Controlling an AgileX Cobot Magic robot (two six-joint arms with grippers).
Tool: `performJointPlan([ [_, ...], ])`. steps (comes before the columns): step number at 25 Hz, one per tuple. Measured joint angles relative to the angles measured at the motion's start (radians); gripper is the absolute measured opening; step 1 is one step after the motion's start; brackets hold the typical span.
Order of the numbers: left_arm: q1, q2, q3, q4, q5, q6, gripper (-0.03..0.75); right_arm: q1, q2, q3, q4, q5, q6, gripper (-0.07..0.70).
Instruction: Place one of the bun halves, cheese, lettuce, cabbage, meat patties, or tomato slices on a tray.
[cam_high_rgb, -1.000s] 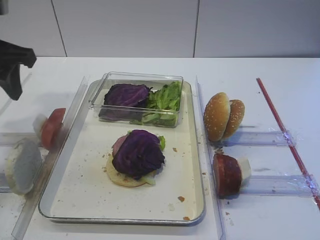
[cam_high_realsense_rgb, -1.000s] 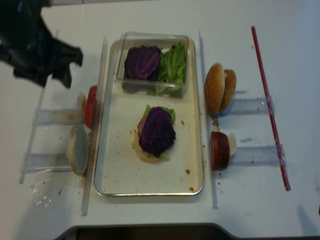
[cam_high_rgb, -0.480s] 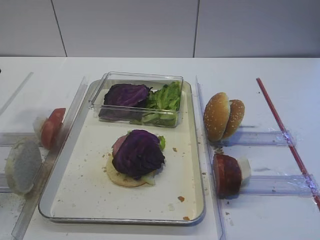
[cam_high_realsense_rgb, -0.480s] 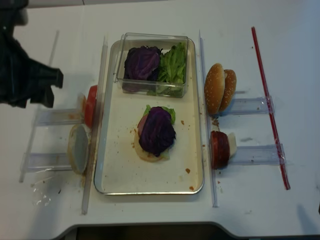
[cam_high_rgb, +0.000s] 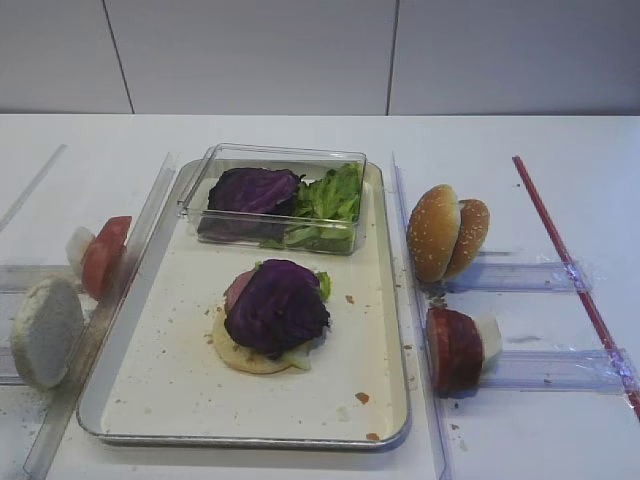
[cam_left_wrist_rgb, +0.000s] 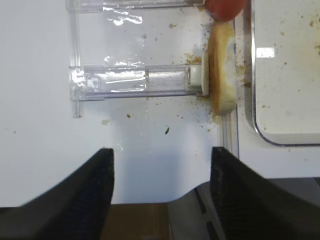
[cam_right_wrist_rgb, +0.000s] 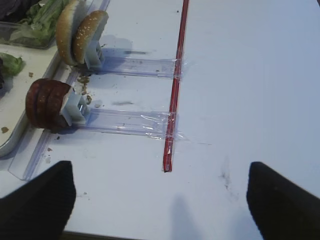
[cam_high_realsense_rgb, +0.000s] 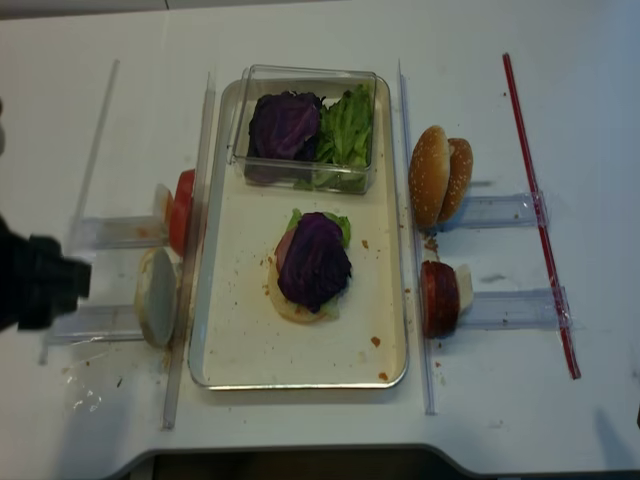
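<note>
The cream tray (cam_high_rgb: 170, 385) holds a stack of pale bun half, pinkish patty and lettuce, topped by purple cabbage (cam_high_rgb: 277, 305). Left of the tray a tomato slice (cam_high_rgb: 103, 255) and a pale bun half (cam_high_rgb: 45, 330) stand on edge in clear holders. Sesame bun halves (cam_high_rgb: 445, 232) and meat patties (cam_high_rgb: 455, 348) stand to the right. My left gripper (cam_left_wrist_rgb: 161, 152) hangs open and empty over the table's left side, short of the pale bun half (cam_left_wrist_rgb: 222, 70). My right gripper (cam_right_wrist_rgb: 157, 172) is open and empty over bare table, right of the patties (cam_right_wrist_rgb: 47, 102).
A clear plastic box (cam_high_rgb: 275, 160) at the back of the tray holds more cabbage (cam_high_rgb: 252, 190) and lettuce (cam_high_rgb: 330, 195). A red strip (cam_high_rgb: 570, 265) is taped along the right. Clear rails (cam_high_rgb: 145, 225) flank the tray. The left arm (cam_high_realsense_rgb: 35, 290) shows dark at the left edge.
The left arm has drawn back from the far left of the table to the near left, leaving the first exterior view. Its jaws stay open. The food has not moved.
</note>
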Motion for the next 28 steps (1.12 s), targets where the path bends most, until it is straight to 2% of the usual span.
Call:
performJointPlan([
  [11, 0.0, -0.353, 0.23, 0.026, 0.012, 0.005, 0.402, 0.0, 0.0, 0.0, 0.0, 0.0, -0.002, 0.693],
  [16, 0.0, -0.49, 0.298, 0.024, 0.017, 0.02, 0.396, 0.0, 0.0, 0.0, 0.0, 0.0, -0.002, 0.693],
  [22, 0.002, -0.65, 0.358, 0.024, -0.052, 0.022, 0.383, 0.0, 0.0, 0.0, 0.0, 0.0, -0.004, 0.693],
  [28, 0.002, -0.793, 0.406, 0.024, -0.055, 0.022, 0.381, 0.0, 0.0, 0.0, 0.0, -0.002, -0.004, 0.693],
])
